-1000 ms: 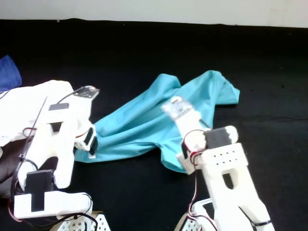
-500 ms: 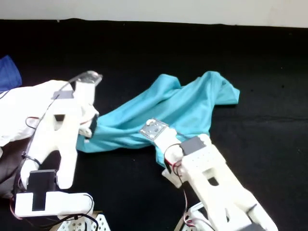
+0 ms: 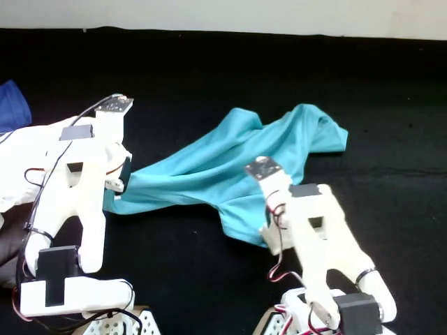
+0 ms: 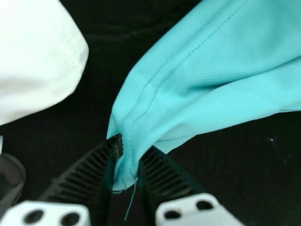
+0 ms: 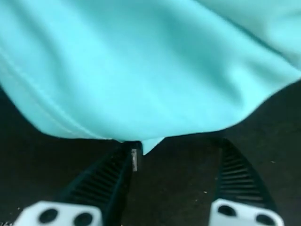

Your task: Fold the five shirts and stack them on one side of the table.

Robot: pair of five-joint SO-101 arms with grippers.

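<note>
Left hand [image 4: 129, 147] is closed on a stitched corner of the crumpled turquoise fabric shirt [image 3: 230, 167]; right hand [image 5: 178, 146] is held open.

1. Teal shirt [image 3: 230, 174]: unfolded and creased, lying on the black surface at the centre of the high view. It is drawn into a diagonal band from the left-centre of the frame up to a bunched, wider end at upper right, and a loose lobe hangs toward the lower centre. A stitched hem corner [image 4: 123, 160] is pinched between the closed fingers of the left gripper [image 4: 128, 146].
2. White shirt [image 3: 17, 157]: a rounded, smooth mass at the left edge, apart from the teal shirt.
3. Blue shirt [image 3: 12, 105]: a small part of it at the far left edge, just above the white one.
</note>
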